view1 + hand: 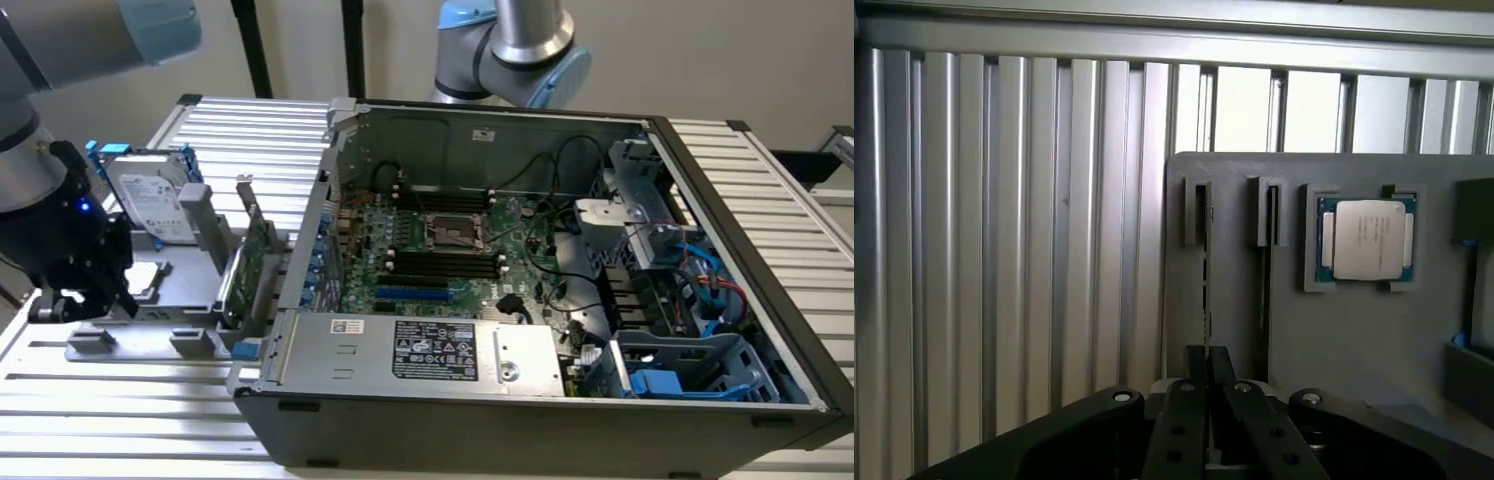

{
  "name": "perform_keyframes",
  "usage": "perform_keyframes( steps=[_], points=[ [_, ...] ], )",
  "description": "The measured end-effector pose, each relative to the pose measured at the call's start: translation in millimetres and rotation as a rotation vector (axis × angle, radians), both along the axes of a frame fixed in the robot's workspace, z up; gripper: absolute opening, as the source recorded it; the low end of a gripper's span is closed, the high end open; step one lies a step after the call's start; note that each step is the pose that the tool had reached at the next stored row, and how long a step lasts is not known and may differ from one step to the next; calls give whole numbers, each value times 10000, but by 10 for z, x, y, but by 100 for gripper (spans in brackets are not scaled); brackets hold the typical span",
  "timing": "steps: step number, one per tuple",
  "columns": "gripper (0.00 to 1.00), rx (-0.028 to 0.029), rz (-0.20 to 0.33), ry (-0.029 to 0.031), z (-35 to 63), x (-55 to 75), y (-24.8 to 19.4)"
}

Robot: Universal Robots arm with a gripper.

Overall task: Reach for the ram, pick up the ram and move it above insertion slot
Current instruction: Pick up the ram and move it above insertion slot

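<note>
My black pincer (pixel 1206 365) is closed down narrow. Its two tips sit on either side of the ram (pixel 1206 265), a long thin board stick with its skinny edge up. The gap between them looks just as thin as the stick, so I think they are pinching it.

The ram hangs above a slot of the flat grey plastic tray (pixel 1239 320). It is the slot next to the tray's outer edge, the front edge, with the big open black computer case (pixel 534 420) off to the right. The tray lies on the silver ribbed metal desk (pixel 1004 260), close beside the case. The ram is already lifted. Its far end is above a little grey block at the tray's far edge.

Why does it hang like that? I think the slot held it up on its edge so the tips could close on its two flat sides from above. A stick lying flat would be hard to grab.

The ram's long way runs along the tray's outer edge, from my pincer out to the far block. Its flat sides face sideways, one to the bare desk and one to the next slot. Past that slot, a square silver chip with a green rim (pixel 1366 240) lies flat in its own pocket.
</note>
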State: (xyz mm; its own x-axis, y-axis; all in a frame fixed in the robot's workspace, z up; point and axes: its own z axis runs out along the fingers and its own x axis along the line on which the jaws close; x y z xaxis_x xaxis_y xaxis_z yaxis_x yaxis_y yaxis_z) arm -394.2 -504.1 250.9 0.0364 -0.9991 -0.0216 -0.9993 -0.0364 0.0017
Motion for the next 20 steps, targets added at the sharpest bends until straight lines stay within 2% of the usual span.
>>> perform_keyframes(
  steps=[7,9,20],
  points=[
    [13,0,-1,0,318,76,-3],
    [13,5,0,-1,407,139,-2],
    [13,119,21,0,907,568,-3]
  ],
)
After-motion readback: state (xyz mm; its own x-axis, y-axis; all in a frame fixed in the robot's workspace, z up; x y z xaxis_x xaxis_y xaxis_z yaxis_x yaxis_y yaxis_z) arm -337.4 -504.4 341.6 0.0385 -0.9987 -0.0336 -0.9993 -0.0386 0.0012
